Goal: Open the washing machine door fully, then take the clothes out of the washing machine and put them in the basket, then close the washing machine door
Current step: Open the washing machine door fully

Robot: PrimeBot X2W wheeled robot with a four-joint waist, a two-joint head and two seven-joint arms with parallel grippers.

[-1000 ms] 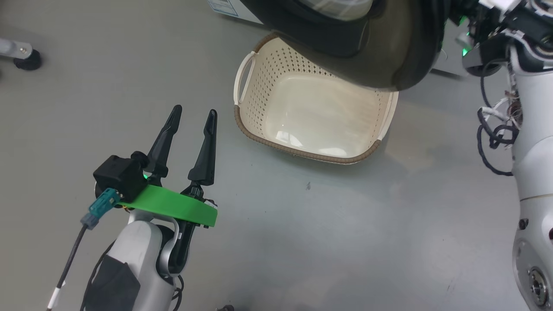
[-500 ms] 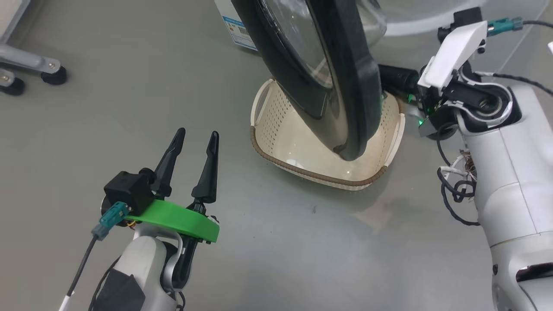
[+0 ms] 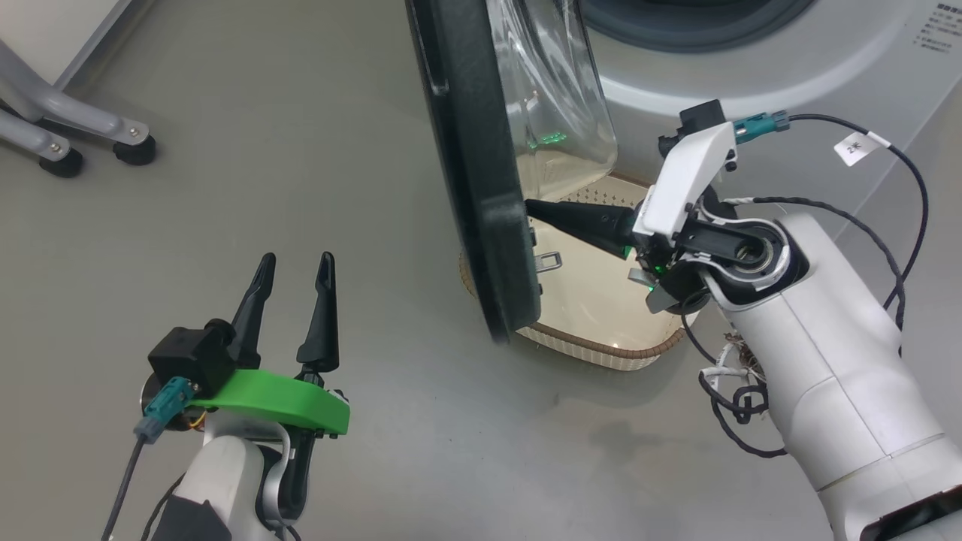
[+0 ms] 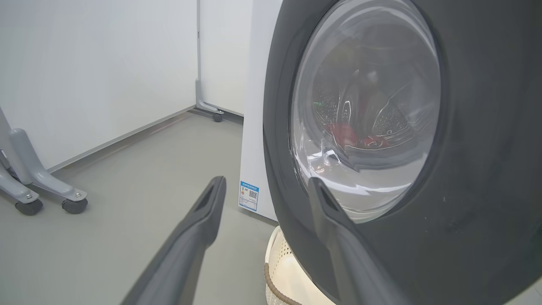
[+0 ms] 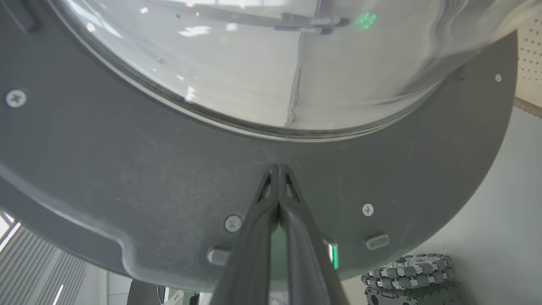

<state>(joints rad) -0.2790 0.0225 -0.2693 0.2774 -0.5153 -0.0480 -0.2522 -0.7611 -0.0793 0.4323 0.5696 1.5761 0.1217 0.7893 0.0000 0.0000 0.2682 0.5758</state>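
Floor station, head view. The washing machine door [image 3: 481, 188] stands swung out from the washing machine [image 3: 751, 83], edge-on to me, glass bowl bulging toward the drum side.

Right gripper [image 3: 532, 207]: fingers pinched together with nothing between them. The joined tips rest against the inner face of the door's black ring, just below the glass, near the latch side. The right wrist view shows the tips meeting the ring between two screws.

Left gripper [image 3: 294, 263]: fingers spread wide and empty, hanging over bare floor to the door's outer side, well apart from it. Its wrist camera looks at the door's outer face.

The basket [image 3: 601, 347] sits on the floor at the foot of the machine, right under the door — its near brown rim shows past the door's lower edge. What I see of its inside is bare.

The clothes [image 4: 345, 133] are a red heap low in the drum, seen through the glass.

Blue label [image 4: 248, 195] low on the machine's corner. Grey wheeled legs [image 3: 90, 128] at the floor's far left.
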